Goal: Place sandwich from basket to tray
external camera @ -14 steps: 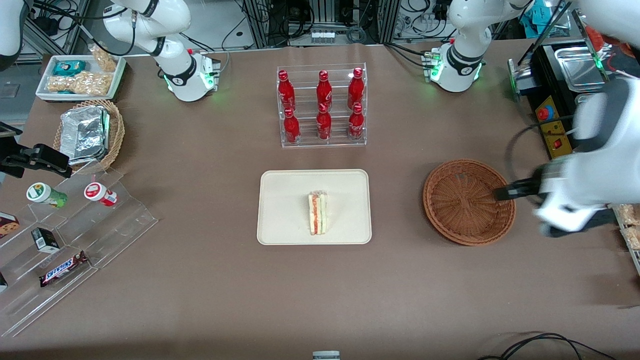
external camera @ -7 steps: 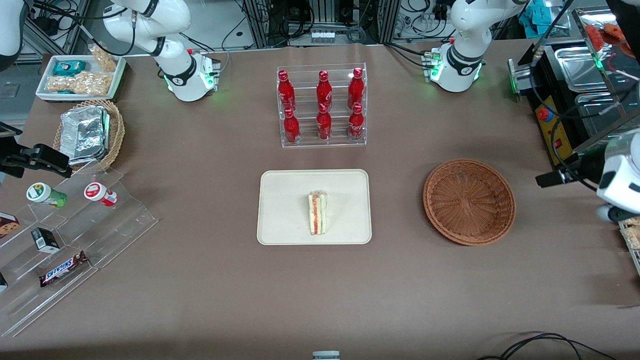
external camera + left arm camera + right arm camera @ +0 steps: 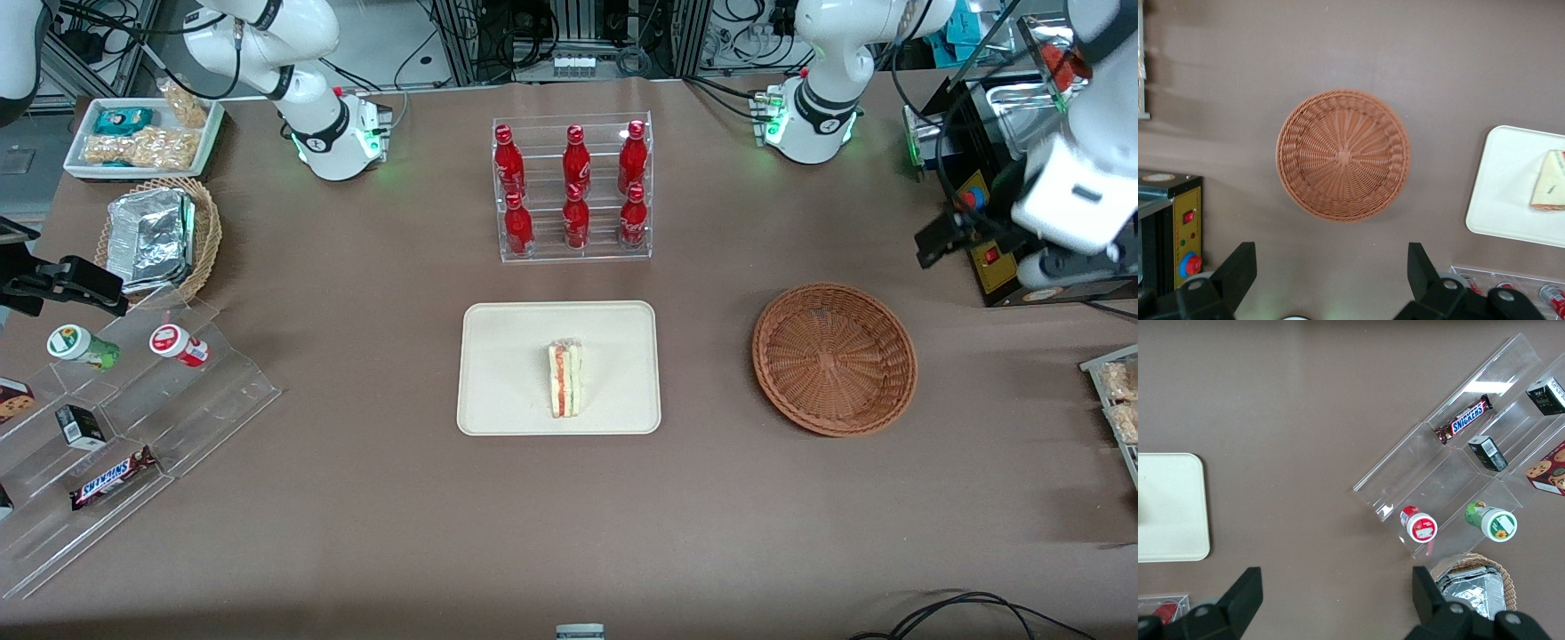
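A: Where is the hand (image 3: 1327, 283) just now?

B: Raised above the surface (image 3: 373, 498) at the working arm's end, its two fingers (image 3: 1238, 267) spread wide with nothing between them.

A: And the basket (image 3: 834, 358)?

B: Below the hand and nearer the front camera, sitting empty.

A: The sandwich (image 3: 565, 380)?

B: It lies on the tray (image 3: 507, 373) mid-surface, cut edge up. The bottle rack (image 3: 573, 188) stands farther from the front camera than the tray.
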